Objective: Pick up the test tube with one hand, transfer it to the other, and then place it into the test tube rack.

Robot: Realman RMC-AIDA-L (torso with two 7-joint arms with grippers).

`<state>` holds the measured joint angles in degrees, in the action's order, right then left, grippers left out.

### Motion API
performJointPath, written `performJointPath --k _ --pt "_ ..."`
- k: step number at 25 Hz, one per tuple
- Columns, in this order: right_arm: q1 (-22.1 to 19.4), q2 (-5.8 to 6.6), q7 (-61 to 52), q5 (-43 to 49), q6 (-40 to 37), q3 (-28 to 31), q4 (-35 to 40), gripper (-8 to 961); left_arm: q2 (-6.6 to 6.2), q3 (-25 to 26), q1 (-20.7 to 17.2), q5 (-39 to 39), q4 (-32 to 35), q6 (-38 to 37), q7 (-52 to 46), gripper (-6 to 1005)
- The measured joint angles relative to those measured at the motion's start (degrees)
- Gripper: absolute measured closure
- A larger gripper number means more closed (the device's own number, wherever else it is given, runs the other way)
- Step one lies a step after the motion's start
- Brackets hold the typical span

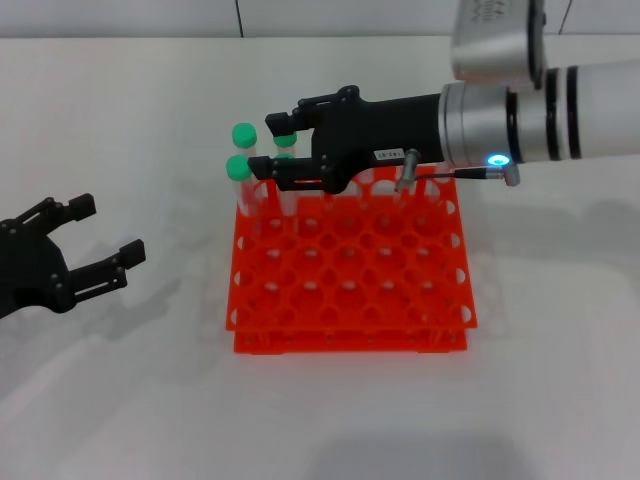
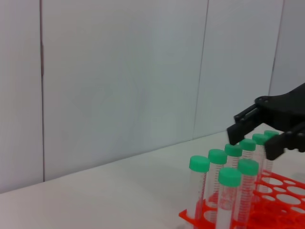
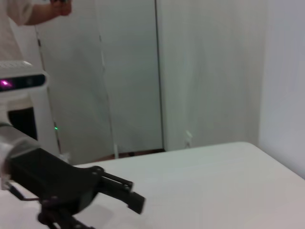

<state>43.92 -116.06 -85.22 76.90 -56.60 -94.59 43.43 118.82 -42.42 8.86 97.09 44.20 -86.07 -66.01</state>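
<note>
The orange-red test tube rack (image 1: 350,280) stands mid-table; it also shows in the left wrist view (image 2: 281,191). Several green-capped test tubes (image 1: 238,168) stand upright in its back-left holes, seen close in the left wrist view (image 2: 229,177). My right gripper (image 1: 266,148) reaches in from the right over the rack's back row. Its fingers are open and straddle one tube's green cap (image 1: 285,140). The left wrist view shows the same gripper (image 2: 250,145) around the caps. My left gripper (image 1: 110,228) is open and empty over the table left of the rack; it also shows in the right wrist view (image 3: 134,194).
The white table (image 1: 520,400) extends in front of and to the right of the rack. A pale panelled wall (image 2: 119,86) stands behind the table. A person's arm (image 3: 43,12) shows far off in the right wrist view.
</note>
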Motion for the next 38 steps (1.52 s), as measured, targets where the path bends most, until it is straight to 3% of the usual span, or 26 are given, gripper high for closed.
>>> performJointPath --k 6,8,15,20,25,32,38 --pt "-6.90 0.90 0.51 1.42 -5.18 2.74 6.56 414 -0.20 0.10 0.44 -0.46 0.33 -1.15 -0.63 106" --pt "-10.30 0.91 1.27 3.71 -8.68 6.94 8.08 414 -0.29 0.11 0.77 -0.41 0.32 -1.41 -0.73 106" --pt "-16.95 1.00 6.10 5.97 -14.67 16.20 7.53 412 -1.18 0.15 1.72 -0.13 0.08 -2.72 -1.37 106" --pt "-21.75 0.92 11.74 5.68 -16.76 19.06 6.92 411 -1.32 0.15 1.77 -0.09 0.08 -2.81 -1.75 106" --pt "-23.50 0.82 14.80 5.37 -17.94 20.42 4.14 410 -1.31 0.15 1.36 -0.06 0.06 -2.50 -1.76 106" --pt "-23.74 0.77 23.36 -0.04 -18.30 23.19 -6.64 407 -1.06 2.04 0.86 0.01 -1.62 -2.47 -0.84 106" --pt "-24.00 0.92 26.53 -0.72 -19.49 24.63 -9.70 188 -1.63 2.34 1.06 1.98 -2.28 -3.83 -0.81 106"
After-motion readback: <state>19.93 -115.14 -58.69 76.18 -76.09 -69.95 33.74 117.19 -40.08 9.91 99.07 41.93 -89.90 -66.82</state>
